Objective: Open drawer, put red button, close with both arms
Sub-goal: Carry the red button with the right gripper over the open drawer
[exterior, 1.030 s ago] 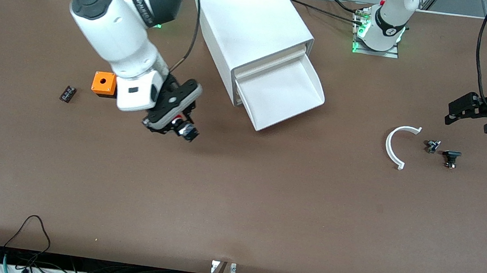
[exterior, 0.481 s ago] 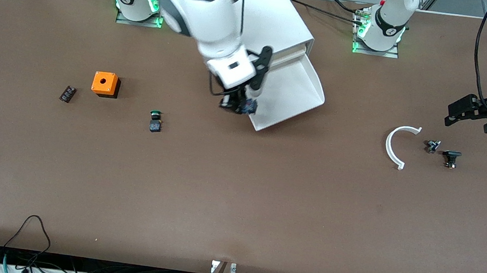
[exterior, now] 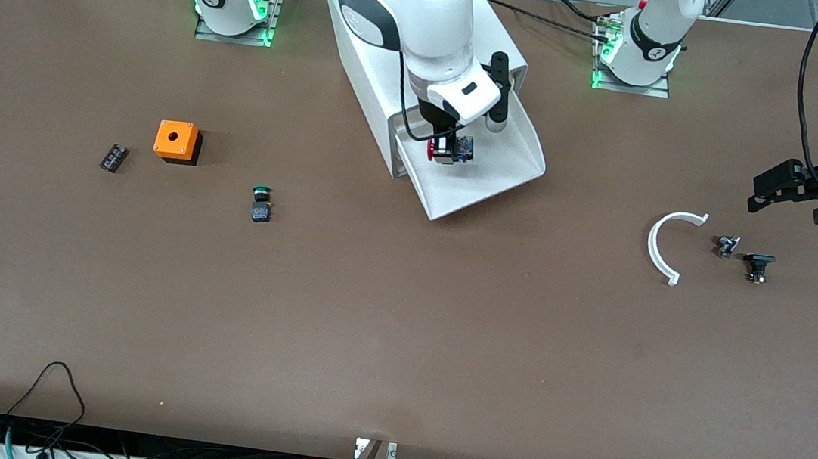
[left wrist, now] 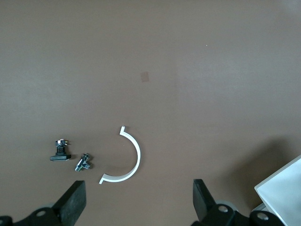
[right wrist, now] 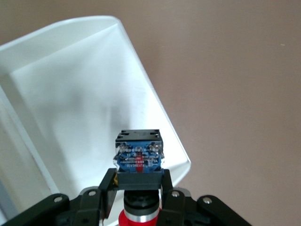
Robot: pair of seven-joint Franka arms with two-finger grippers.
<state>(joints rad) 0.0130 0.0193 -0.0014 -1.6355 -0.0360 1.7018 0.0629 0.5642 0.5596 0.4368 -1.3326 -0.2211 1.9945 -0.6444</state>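
Two arms are mine, and from the front camera my right gripper (exterior: 451, 150) hangs over the open drawer (exterior: 492, 164), pinching the red button (exterior: 450, 150); my left gripper (exterior: 789, 190) waits over the left arm's end of the table, above a white curved piece (exterior: 662, 245). My left wrist camera shows its fingers (left wrist: 73, 207) spread wide with nothing between them. My right wrist camera shows the button's blue-and-black body sticking out past the pads. I judge it light, rigid and slick on its cap, so gripping the blocky body suits it. Part of the cap is cut off by the bottom edge of my right wrist view.
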